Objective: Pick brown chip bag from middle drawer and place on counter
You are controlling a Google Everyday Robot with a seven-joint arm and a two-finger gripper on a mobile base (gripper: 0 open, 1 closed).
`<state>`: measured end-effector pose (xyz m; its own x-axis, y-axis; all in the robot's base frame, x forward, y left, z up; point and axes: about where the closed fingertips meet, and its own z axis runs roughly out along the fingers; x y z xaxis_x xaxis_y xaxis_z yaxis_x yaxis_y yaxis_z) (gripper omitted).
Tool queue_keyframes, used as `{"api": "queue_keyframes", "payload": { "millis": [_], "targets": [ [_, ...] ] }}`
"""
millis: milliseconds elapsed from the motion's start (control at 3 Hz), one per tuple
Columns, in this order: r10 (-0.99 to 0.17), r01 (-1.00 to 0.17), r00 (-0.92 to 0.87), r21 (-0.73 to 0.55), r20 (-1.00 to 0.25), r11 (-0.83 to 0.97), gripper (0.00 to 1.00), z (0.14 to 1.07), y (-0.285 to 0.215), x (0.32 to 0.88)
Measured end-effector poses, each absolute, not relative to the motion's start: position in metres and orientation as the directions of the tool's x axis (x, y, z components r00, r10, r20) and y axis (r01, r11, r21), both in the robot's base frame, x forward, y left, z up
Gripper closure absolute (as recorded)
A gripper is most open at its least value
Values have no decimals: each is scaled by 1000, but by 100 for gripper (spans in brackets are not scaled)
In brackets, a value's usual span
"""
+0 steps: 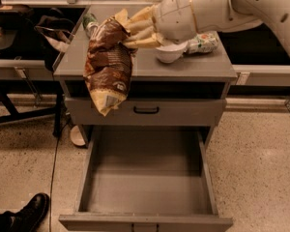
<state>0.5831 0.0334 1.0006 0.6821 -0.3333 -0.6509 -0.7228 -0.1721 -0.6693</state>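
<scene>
My gripper (130,30) is shut on the top end of the brown chip bag (107,66), which hangs down in the air over the left front of the counter (183,66). The bag's lower tan end dangles in front of the closed upper drawer. The arm reaches in from the upper right. The middle drawer (147,178) is pulled out wide below and is empty.
A white bowl (170,52) and a green-and-white packet (203,42) sit on the counter's back right, partly under the arm. A green can (89,21) lies at the back left. The upper drawer face with a black handle (146,110) is closed. A shoe (31,211) is at the lower left.
</scene>
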Motion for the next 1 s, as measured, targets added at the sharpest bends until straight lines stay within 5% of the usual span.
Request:
{"api": "queue_keyframes", "payload": {
  "millis": [1000],
  "targets": [
    [-382, -722, 676, -669, -630, -176, 100, 1015, 99, 649]
  ]
}}
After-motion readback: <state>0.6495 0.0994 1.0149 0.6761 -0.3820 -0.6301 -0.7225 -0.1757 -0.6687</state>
